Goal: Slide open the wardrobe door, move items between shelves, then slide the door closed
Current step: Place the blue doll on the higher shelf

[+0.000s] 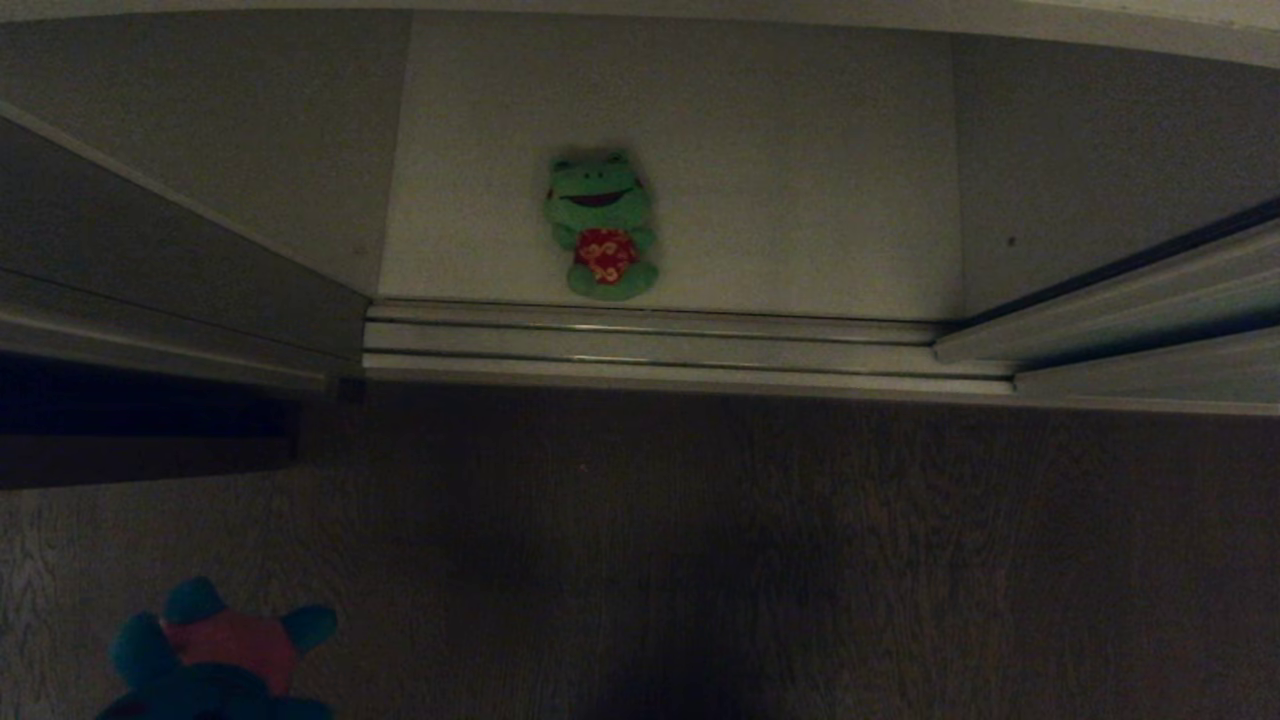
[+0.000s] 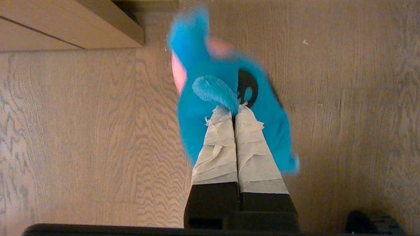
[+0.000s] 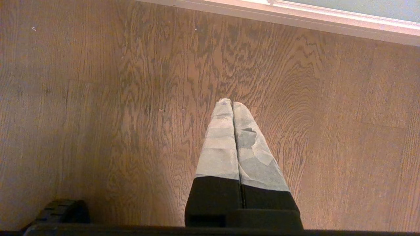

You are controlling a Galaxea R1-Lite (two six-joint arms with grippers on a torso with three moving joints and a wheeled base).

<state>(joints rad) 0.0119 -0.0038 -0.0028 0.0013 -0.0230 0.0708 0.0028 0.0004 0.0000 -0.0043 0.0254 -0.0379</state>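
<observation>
The green frog (image 1: 603, 225) in its red flowered shirt lies on the white bottom shelf (image 1: 800, 200) of the open wardrobe. The sliding wardrobe door (image 1: 1150, 310) stands pushed to the right; its pale panel with a cream edge (image 3: 361, 9) also shows in the right wrist view. The blue creature with a pink top (image 1: 215, 650) hangs over the floor at the lower left. My left gripper (image 2: 233, 109) is shut on a fluffy tuft of this blue toy (image 2: 193, 131). My right gripper (image 3: 232, 103) is shut and holds nothing, pointing down at the floor.
Metal door tracks (image 1: 650, 345) run along the shelf's front edge. Wooden floor (image 1: 750, 550) stretches in front of the wardrobe. A dark gap under a low ledge (image 1: 140, 420) lies at the left. A dark part of my base (image 3: 62, 211) shows near the floor.
</observation>
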